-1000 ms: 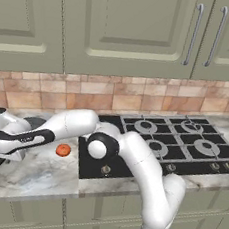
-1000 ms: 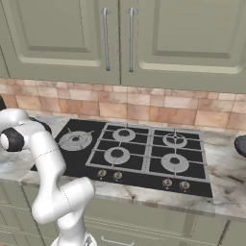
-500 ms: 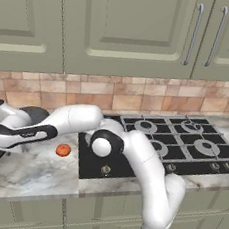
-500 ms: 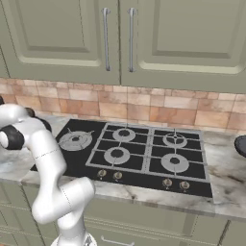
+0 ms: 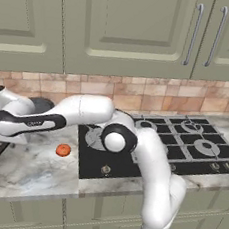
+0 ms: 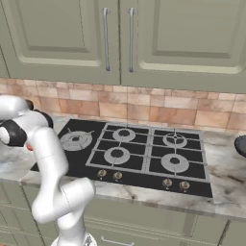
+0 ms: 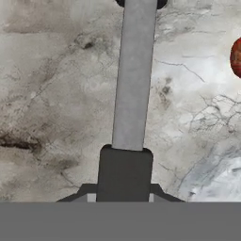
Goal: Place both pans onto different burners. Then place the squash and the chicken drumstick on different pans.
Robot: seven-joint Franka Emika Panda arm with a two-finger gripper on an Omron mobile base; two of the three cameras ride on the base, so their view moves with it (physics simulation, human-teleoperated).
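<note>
Left base view: the white arm reaches left across the marbled worktop (image 5: 34, 173), ending beyond the left edge of the black glass cooktop (image 5: 152, 151). One pan (image 5: 39, 104) shows as a dark round form at the back of the worktop near the tiled wall, partly hidden behind the arm. The squash (image 5: 63, 150), a small roundish orange-red lump with a smooth skin, rests on the worktop just beside the cooktop's left edge. Burners (image 5: 206, 146) are round grey rings under square grey grates.

Right base view: the large burner (image 6: 76, 140) with its round grate sits at the cooktop's left end. A second pan (image 6: 241, 145) shows as a dark rounded edge on the worktop, right of the cooktop. Grey-green cabinet doors with metal bar handles hang above.

Hand view: the gripper (image 7: 124, 176) has its jaws closed narrow on a long, straight, matte grey pan handle (image 7: 134, 75), which runs to a dark round rim at the frame's top. Veined beige-grey stone lies beneath; the squash's red edge shows at right.
</note>
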